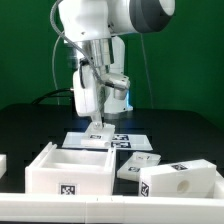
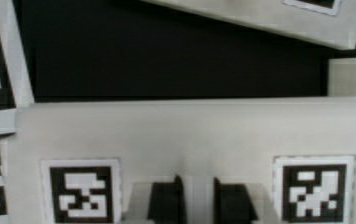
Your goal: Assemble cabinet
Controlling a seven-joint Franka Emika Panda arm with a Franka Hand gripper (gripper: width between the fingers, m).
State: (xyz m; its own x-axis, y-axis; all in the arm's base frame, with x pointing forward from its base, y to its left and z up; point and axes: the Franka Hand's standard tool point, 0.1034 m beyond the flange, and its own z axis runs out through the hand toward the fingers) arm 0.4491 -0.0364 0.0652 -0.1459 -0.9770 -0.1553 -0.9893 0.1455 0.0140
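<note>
On the exterior view's left sits the open cabinet box (image 1: 68,172). In the middle the gripper (image 1: 97,127) hangs low, its two fingers (image 2: 157,200) nearly shut, most likely on something thin. A white cabinet panel (image 2: 193,140) lies right under it. Its long side runs the way the fingers sit side by side. Further right lie a flat piece (image 1: 138,166) and a block (image 1: 182,182).

Open white cabinet box (image 1: 45,180) sits upright; tagged block (image 1: 185,183) lies nearby.
</note>
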